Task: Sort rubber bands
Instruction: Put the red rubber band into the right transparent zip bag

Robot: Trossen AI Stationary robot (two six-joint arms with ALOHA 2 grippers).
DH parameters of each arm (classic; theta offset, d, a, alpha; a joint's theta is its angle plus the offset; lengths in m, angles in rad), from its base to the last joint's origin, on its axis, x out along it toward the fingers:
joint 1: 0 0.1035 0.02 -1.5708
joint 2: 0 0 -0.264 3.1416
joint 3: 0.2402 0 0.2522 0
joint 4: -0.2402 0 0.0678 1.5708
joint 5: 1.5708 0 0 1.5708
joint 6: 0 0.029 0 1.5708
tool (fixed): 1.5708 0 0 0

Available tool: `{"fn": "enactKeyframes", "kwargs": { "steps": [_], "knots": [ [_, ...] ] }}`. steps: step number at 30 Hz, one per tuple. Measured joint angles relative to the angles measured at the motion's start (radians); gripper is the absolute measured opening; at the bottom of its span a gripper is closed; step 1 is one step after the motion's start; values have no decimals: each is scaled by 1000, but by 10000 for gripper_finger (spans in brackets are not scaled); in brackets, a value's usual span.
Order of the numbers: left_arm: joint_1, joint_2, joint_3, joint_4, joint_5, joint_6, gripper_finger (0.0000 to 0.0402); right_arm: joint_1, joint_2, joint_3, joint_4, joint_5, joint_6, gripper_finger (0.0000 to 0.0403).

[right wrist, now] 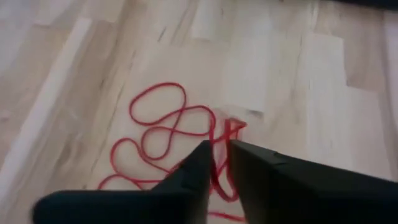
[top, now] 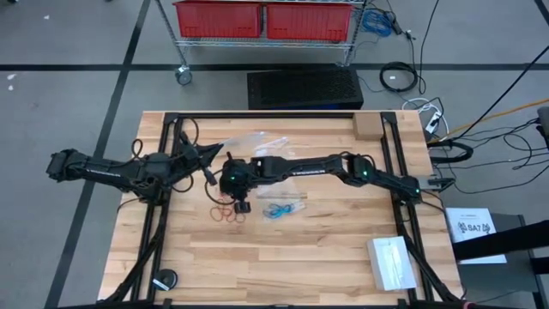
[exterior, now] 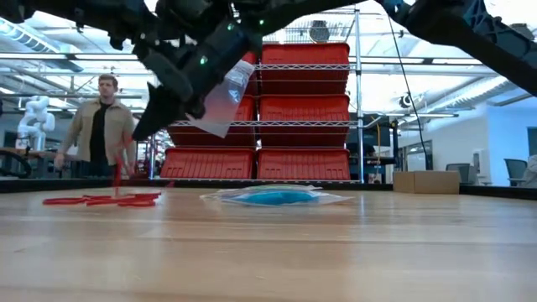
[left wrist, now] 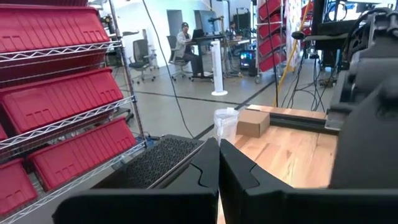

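The red rubber bands (top: 226, 214) lie in a loose tangle on the wood, left of centre, and show in the low view (exterior: 101, 200). My right gripper (top: 243, 206) reaches over from the right and points down at them, slightly open at a red strand. The blue rubber bands (top: 279, 209) lie inside a flat clear bag (exterior: 273, 197) resting on the table. My left gripper (top: 212, 156) is raised at the left, shut on another clear plastic bag (exterior: 222, 94) held in the air. No green bands show. My left gripper (left wrist: 219, 152) pinches the clear bag by an edge (left wrist: 225, 124) that sticks out past the fingertips; the bag is lifted clear of the table. My right gripper (right wrist: 221, 152) comes from above, pointing down, and is releasing a strand of the red tangle (right wrist: 219, 134) at its fingertips; the other loops (right wrist: 155, 124) lie slack on the table.
More clear bags (top: 257, 140) lie toward the far edge. A cardboard box (top: 369, 127) sits at the far right corner, a white box (top: 393, 262) near right, a black round object (top: 165, 279) near left. A person (exterior: 99, 126) stands beyond the table by red bin shelves.
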Motion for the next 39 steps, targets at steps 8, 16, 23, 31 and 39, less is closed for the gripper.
{"fn": "enactKeyframes", "kwargs": {
  "steps": [8,16,23,31,39],
  "knots": [
    [-1,0,0,-2,-7,-5,0,-4,-30,0,-57,-4,6,175],
    [-1,0,0,-13,-10,0,0,-28,-1,-1,-129,-6,-36,202],
    [-1,0,0,-14,-9,0,0,-6,12,0,-108,-12,-48,186],
    [-1,0,0,-11,-8,-3,0,-4,79,-1,-106,-12,-35,153],
    [-1,-1,0,-12,-8,-4,0,-4,100,-1,-97,-6,-13,136]
  ]
}}
